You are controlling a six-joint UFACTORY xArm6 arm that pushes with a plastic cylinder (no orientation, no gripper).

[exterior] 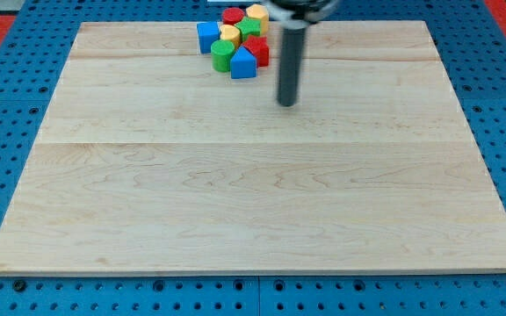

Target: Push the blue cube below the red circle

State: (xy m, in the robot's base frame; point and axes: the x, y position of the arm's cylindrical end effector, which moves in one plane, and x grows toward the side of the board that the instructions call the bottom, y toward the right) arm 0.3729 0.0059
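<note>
The pale wooden worktop (pixel 253 184) fills most of the view, bare except for a tight cluster of blocks near the view's top. My dark rod comes down from the top edge, and my tip (pixel 287 103) is moving just over open wood. There are no jaws to hold apart or together, only this rod.

The whole cluster lies up and to the view's left of my tip, near but not touching. The blue cube (pixel 207 37) is its farthest piece from my tip, on the cluster's left edge: a bright blue, square-faced block with its left side free. The red circle (pixel 233 15) sits at the cluster's top, up and to the right of the cube.

A yellow block (pixel 229 35) and a green block (pixel 223 55) crowd the spot under the circle. I judge it best to circle round to the cube's free left side and nudge it rightward gently, so the circle is not disturbed.
</note>
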